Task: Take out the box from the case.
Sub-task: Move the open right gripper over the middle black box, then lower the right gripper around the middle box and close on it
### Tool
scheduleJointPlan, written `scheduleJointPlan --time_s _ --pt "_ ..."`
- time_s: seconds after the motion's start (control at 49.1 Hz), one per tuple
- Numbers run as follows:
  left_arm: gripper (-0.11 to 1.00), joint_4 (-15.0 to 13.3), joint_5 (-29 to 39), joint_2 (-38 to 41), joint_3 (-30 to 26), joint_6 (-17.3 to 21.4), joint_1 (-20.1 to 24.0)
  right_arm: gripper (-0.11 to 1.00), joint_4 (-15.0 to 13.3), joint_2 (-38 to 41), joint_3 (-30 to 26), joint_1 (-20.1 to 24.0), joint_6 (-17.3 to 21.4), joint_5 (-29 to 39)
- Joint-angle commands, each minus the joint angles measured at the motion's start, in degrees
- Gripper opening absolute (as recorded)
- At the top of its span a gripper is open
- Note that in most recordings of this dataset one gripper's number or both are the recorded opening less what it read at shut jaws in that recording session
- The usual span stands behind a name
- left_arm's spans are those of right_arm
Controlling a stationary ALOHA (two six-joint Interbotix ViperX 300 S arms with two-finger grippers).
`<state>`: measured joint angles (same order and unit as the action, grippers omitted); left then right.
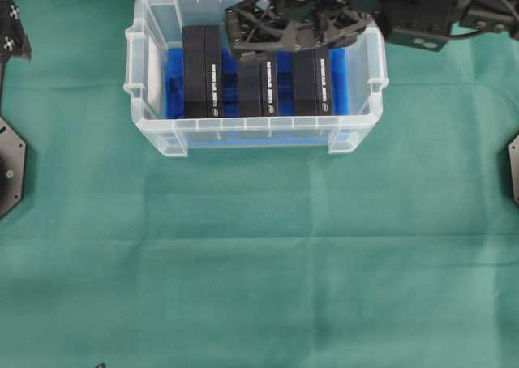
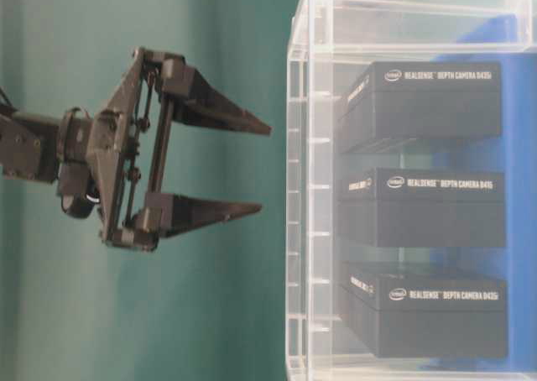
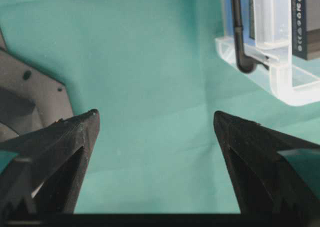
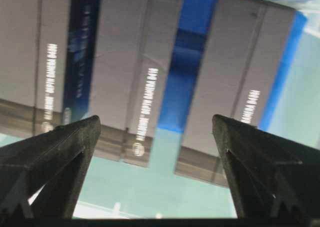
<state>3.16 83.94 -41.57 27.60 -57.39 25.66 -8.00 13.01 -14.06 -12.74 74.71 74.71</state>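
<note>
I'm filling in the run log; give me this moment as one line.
right gripper: open, above case, over middle box | left gripper: open, over green cloth, outside case | boxes: three in case, none gripped

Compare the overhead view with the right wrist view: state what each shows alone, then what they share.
Only the overhead view shows the whole case on the green cloth, with the right arm reaching over its far rim and all three boxes side by side on the blue lining. Only the right wrist view shows the right gripper from behind, jaws wide open above the boxes and holding nothing. Both show the middle box and its two neighbours with white lettering.
</note>
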Motion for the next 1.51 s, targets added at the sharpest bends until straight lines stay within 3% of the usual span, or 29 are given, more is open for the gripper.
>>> scheduleJointPlan --time_s 0.0,0.346,0.529,1.486 --pt "0.95 0.3 -0.3 0.1 -1.0 0.0 0.2 0.95 0.3 0.2 -3.0 0.4 -0.2 -0.2" --pt "0.95 0.3 -0.2 0.0 -0.8 0.1 0.2 0.95 1.7 4.3 -7.9 0.6 -0.2 -1.6" --pt "0.95 0.3 -0.2 -0.4 -0.7 0.1 0.2 0.95 2.8 4.7 -7.9 0.6 -0.2 -1.5" --pt "0.95 0.3 -0.2 -0.4 -0.7 0.4 0.2 0.95 2.6 4.7 -7.9 0.6 -0.2 -1.0"
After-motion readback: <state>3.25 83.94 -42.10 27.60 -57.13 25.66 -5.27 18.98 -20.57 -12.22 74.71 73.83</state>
